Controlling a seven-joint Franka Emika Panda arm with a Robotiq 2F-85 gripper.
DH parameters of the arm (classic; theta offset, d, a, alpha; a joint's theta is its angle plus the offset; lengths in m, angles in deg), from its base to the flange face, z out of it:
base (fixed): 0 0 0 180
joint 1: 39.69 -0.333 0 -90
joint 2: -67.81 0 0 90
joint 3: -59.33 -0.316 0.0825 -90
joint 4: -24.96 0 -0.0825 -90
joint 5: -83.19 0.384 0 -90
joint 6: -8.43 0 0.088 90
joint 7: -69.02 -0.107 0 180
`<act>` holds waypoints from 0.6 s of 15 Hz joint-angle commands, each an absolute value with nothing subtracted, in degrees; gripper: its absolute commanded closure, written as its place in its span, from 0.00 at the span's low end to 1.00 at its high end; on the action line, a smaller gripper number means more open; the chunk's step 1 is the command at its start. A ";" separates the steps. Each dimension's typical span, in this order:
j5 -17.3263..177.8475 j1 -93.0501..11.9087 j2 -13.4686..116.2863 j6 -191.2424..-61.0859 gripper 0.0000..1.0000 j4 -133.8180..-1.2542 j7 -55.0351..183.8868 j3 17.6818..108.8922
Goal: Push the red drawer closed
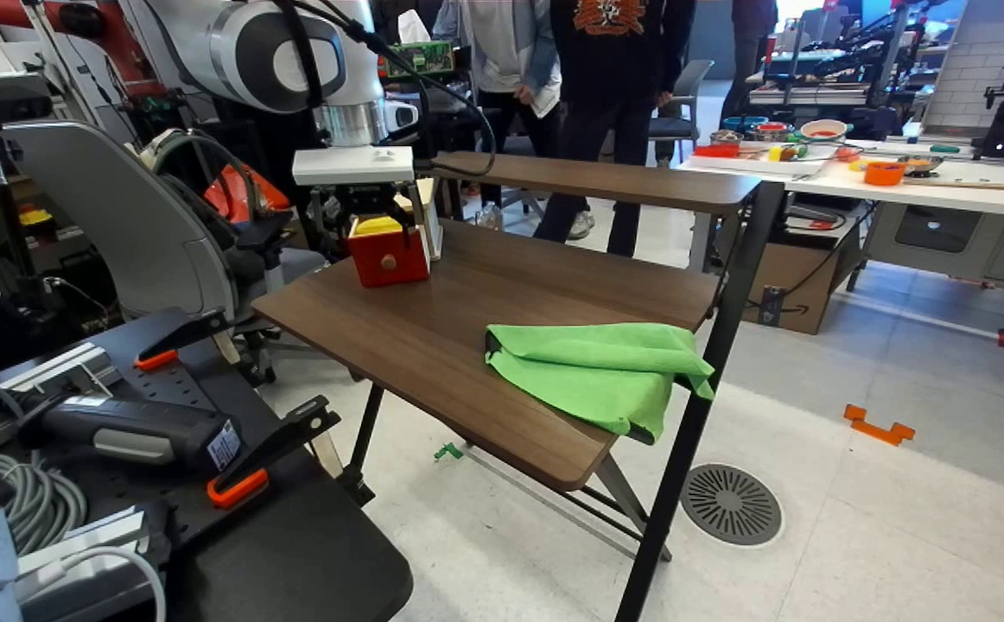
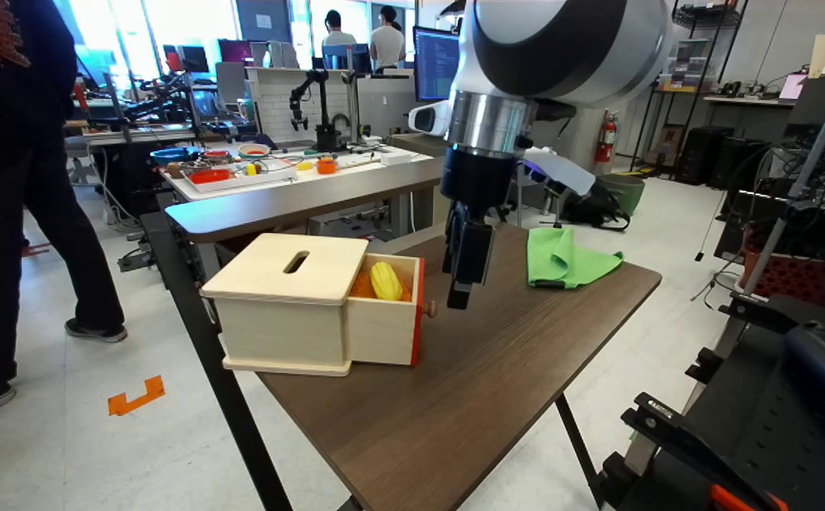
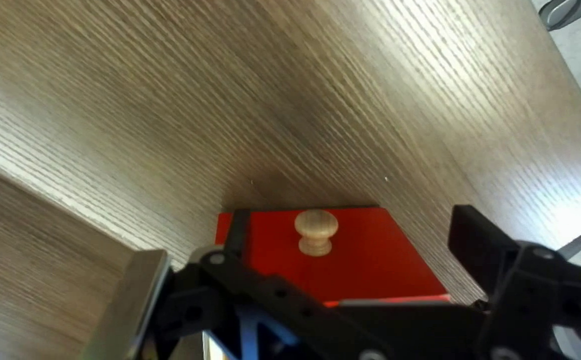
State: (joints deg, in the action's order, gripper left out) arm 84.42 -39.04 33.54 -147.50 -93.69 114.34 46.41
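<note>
The red drawer (image 1: 400,275) is pulled partway out of a pale wooden box (image 2: 281,333); its red front (image 3: 365,270) faces my gripper. A round wooden knob (image 2: 429,309) sits on that front and also shows in the wrist view (image 3: 316,232). A yellow object (image 2: 385,281) lies on something orange inside the drawer. My gripper (image 2: 463,280) points down just in front of the drawer, apart from the knob. In the wrist view its fingers (image 3: 353,225) are spread wide with nothing between them; the knob appears in the gap, beyond them.
The box stands on a brown table (image 1: 502,294), near a raised shelf (image 2: 299,202) along its far side. A green cloth (image 1: 597,363) hangs over the table's other end, also in an exterior view (image 2: 569,259). A black work surface (image 1: 320,544) with tools stands beside the table.
</note>
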 commanded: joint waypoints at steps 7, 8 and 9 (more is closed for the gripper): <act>82.64 -38.57 29.97 -148.93 0.00 -90.72 113.07 45.79; 82.29 -39.31 29.69 -150.68 0.00 -90.70 111.83 46.50; 81.89 -39.59 29.47 -151.98 0.00 -90.66 111.16 46.73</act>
